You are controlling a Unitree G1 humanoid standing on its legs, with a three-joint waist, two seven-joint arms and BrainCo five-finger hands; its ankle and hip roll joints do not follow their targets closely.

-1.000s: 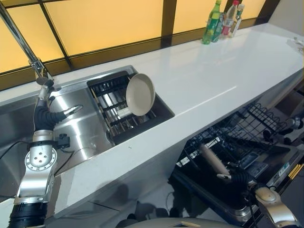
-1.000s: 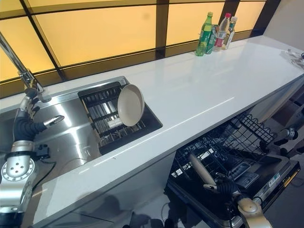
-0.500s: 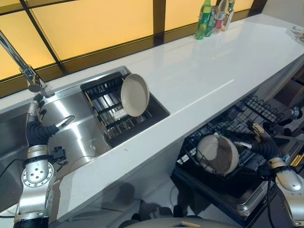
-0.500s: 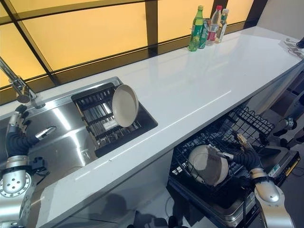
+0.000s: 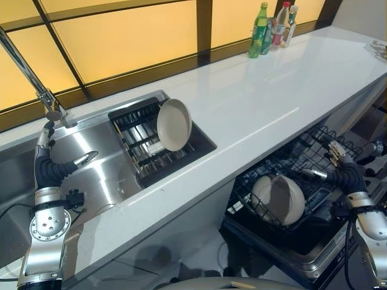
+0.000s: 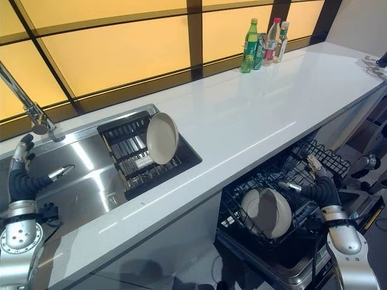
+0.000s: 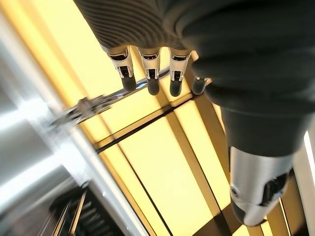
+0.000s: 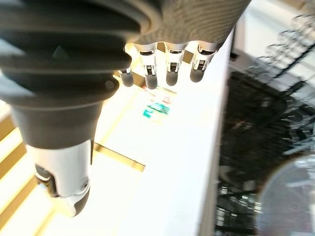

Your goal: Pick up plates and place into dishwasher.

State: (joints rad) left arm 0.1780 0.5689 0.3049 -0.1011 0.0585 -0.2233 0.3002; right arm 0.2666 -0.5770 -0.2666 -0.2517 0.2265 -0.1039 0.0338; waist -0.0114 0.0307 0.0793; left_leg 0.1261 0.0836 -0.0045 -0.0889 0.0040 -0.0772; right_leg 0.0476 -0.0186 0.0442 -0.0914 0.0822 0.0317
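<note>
**Fingers spread, one plate racked, one waiting**

Fingers (image 8: 167,69) of the right hand (image 5: 338,171) are held straight, empty, right of the racked plate (image 5: 279,198). The sink-rack plate (image 5: 174,124) stands upright nearer the open left hand (image 5: 49,166).

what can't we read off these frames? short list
- Beige round plate in the black wire dishwasher rack: eye views, lower edge behind the rack wires, so its seating in a slot is unclear.
- Second beige plate in the dark sink rack: what props it is behind the plate itself.
- Right wrist view: plate and rack blurred.
- Bottles at the window: too small for contents.
</note>
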